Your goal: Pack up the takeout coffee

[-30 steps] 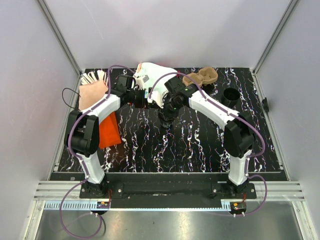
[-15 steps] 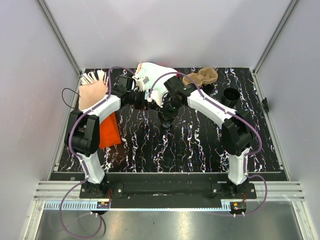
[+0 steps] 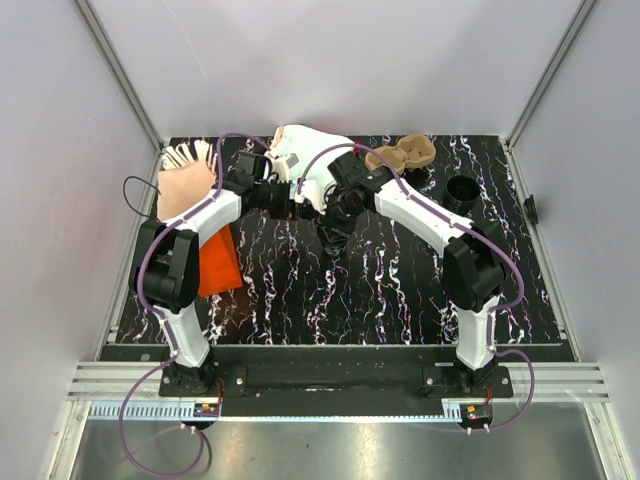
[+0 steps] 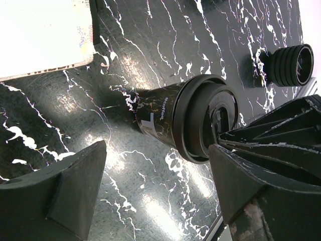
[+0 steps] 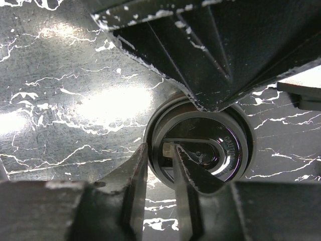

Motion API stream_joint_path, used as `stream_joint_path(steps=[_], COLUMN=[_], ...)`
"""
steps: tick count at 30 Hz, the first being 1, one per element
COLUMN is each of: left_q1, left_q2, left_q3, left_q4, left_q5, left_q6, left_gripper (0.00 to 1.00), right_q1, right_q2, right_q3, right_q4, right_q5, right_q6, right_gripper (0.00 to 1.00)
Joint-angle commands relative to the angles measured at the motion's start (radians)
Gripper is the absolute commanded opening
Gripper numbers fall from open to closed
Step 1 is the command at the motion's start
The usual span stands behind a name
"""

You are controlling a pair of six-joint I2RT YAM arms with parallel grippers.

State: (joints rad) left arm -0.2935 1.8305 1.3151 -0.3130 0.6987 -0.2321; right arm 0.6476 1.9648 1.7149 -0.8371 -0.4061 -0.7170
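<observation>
The takeout coffee (image 4: 168,115) is a black tapered cup with a black lid, standing on the marbled table between the two arms. From above it lies mostly under my right gripper (image 3: 335,225). In the right wrist view the right gripper (image 5: 160,148) is slightly open at the lid's rim (image 5: 156,150), one finger outside and one in the lid's recess. My left gripper (image 4: 158,150) is open and empty, its fingers wide apart just short of the cup, and it sits beside the cup in the top view (image 3: 303,205). The brown cardboard tray (image 3: 405,155) lies at the back right.
A white paper bag (image 3: 305,160) lies at the back centre, close behind both grippers, and also shows in the left wrist view (image 4: 40,35). A pink cup of stirrers (image 3: 185,180) and an orange item (image 3: 215,260) are at the left. An open black cup (image 3: 462,192) stands at the right.
My right gripper has shifted slightly to the left over the cup. The left arm has barely moved.
</observation>
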Motion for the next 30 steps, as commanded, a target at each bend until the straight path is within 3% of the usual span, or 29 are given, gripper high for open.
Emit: stream_joint_path(steps=[1,7,21,30], left_q1=[-0.004,-0.004,-0.03,-0.038], left_q2=[0.007,0.004,0.085,0.173], left_q3=[-0.01,-0.008,0.104,0.162], left_q4=[0.02,0.02,-0.009,-0.006], left_q5=[0.016,0.024,0.13,0.177], left_q6=[0.022,0.022,0.007,-0.029], left_gripper=[0.86,0.87,0.92,0.91], right_q1=[-0.005,-0.005,-0.058,-0.222], right_q2=[-0.052,-0.087,-0.213,-0.276], right_q3=[0.054,0.09,0.071,-0.082], right_q4=[-0.01,-0.01,0.0,0.027], right_q5=[-0.026,-0.017,-0.034,-0.198], right_q6=[0.01,0.03,0.178,0.271], right_gripper=[0.36,0.45,0.81,0.82])
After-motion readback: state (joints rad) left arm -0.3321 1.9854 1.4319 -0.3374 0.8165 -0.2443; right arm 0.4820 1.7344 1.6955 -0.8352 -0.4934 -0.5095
